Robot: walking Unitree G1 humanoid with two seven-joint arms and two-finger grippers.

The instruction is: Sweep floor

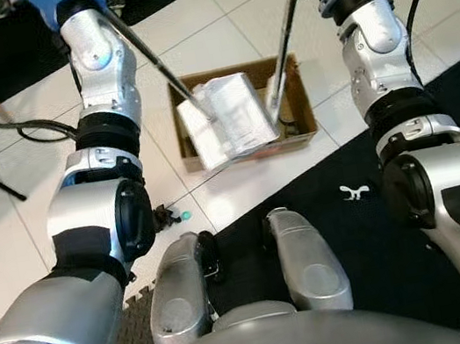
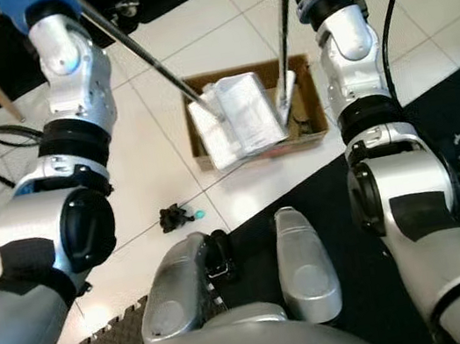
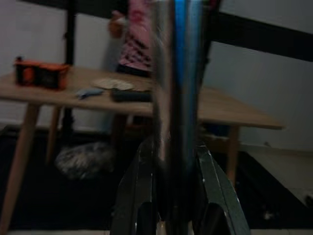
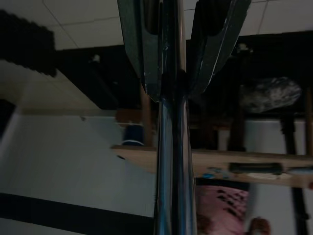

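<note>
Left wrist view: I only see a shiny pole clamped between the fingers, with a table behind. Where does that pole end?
Observer: From the left gripper the pole slants down to a white dustpan held over an open cardboard box on the tiles.
Operator: Is the other arm doing anything?
Observer: The right gripper is shut on a second pole, whose lower end has a narrow white broom head, beside the dustpan.
Operator: Any debris on the floor?
Observer: A small black scrap lies on the tiles near the robot's left knee.
</note>
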